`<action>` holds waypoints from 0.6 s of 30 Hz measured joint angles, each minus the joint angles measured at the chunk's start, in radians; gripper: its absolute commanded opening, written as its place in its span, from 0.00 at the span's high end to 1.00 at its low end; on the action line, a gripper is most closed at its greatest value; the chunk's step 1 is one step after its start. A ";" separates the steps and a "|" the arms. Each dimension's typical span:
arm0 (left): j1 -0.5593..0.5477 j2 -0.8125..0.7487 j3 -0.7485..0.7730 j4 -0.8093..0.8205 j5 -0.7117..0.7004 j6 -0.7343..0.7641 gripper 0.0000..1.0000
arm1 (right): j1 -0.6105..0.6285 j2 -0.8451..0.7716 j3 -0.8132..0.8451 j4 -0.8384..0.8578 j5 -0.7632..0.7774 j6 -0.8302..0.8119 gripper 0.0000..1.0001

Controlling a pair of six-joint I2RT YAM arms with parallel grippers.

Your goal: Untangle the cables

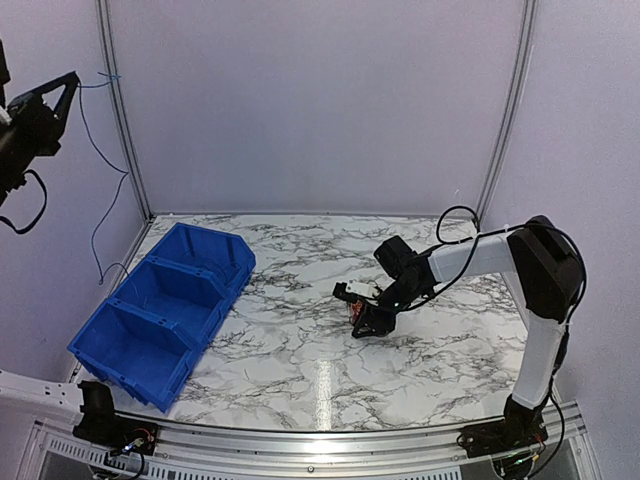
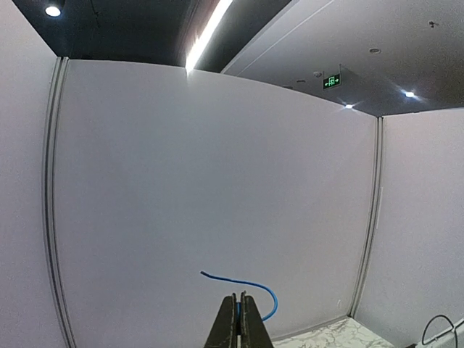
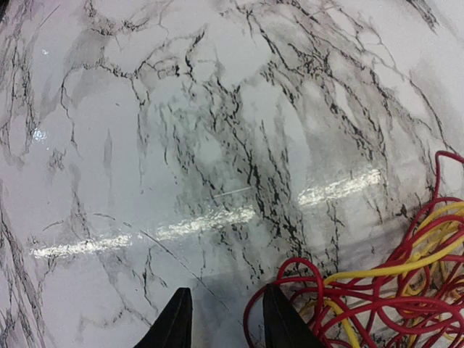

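Note:
My left gripper [image 1: 70, 84] is raised high at the far left, above the table. It is shut on a thin blue wire [image 1: 97, 148] that hangs down along the left wall. In the left wrist view the closed fingers [image 2: 240, 297] pinch this blue wire [image 2: 250, 282], and its free end curls above them. My right gripper [image 1: 354, 306] is low over the middle of the marble table [image 1: 300, 340], at a small tangle [image 1: 357, 313]. In the right wrist view it is open [image 3: 226, 291] and empty. The red and yellow tangle [image 3: 391, 293] lies just right of the right finger [image 3: 279, 319].
A row of three joined blue bins [image 1: 165, 310] stands on the left of the table. White walls with metal corner posts [image 1: 122, 130] close in the back and sides. The right arm [image 1: 540, 290] reaches in from the near right corner.

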 measured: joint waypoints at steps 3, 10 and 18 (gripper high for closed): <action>0.000 0.024 0.003 -0.019 0.000 0.014 1.00 | -0.003 -0.006 0.000 -0.007 0.003 -0.005 0.64; 0.000 0.090 -0.028 -0.063 0.008 0.014 1.00 | -0.003 -0.101 -0.048 -0.072 0.026 -0.043 0.53; 0.000 0.142 -0.054 -0.076 -0.017 -0.009 1.00 | -0.003 -0.203 -0.078 -0.123 0.025 -0.113 0.50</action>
